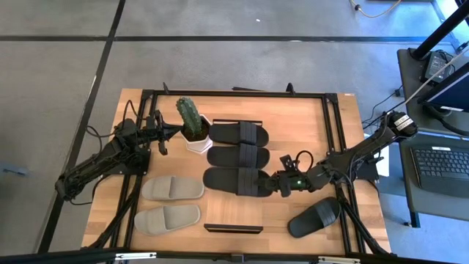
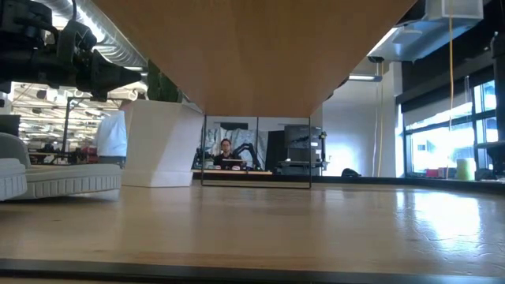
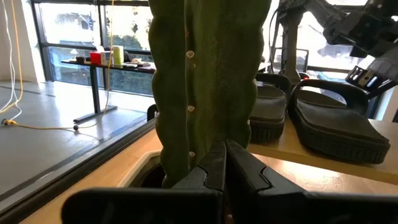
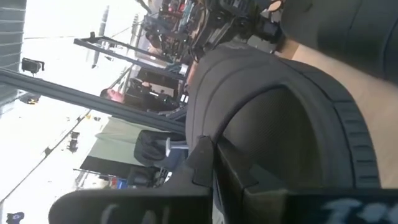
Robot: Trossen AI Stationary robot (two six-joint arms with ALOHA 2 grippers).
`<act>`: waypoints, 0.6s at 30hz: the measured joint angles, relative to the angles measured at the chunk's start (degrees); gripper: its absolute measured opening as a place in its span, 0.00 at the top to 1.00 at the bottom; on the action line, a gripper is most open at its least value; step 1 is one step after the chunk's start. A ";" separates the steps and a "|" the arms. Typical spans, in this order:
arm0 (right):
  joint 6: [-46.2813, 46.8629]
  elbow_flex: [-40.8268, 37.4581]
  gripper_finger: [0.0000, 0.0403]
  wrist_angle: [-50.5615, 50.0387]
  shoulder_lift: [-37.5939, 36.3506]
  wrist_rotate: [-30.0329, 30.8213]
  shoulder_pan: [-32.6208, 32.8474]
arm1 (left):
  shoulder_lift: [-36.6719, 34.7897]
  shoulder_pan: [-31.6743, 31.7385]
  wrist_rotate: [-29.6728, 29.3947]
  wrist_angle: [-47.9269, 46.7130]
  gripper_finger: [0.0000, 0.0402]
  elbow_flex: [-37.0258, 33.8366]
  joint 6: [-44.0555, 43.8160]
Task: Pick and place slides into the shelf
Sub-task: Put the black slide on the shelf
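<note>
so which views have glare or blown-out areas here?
Low view: bright windows at the right, sheen on the tabletop. Left wrist view: windows behind the cactus are overexposed, and the close cactus looks soft. Right wrist view: the background is blown white, and the black slide at the right pincer is soft. High view: evenly lit.

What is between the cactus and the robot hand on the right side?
From above, three black slides lie in a stack-like column between the cactus and the right gripper, which is at the nearest one's end.
</note>
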 joint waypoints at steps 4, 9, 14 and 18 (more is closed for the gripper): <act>1.05 0.00 0.99 -0.13 0.03 -0.25 -0.03 | 0.00 -0.01 0.00 -0.02 1.00 0.00 -3.56; 2.13 0.02 0.99 -0.54 2.10 -0.77 -0.46 | 0.00 -0.01 0.00 -0.02 1.00 -0.02 -4.14; 3.25 0.02 0.98 -0.32 4.81 -0.95 -1.21 | 0.00 0.00 0.02 -0.02 1.00 0.00 -4.14; 2.00 0.02 0.99 -0.11 5.66 -0.87 -1.22 | 0.00 -0.01 0.11 -0.02 1.00 -0.01 -4.14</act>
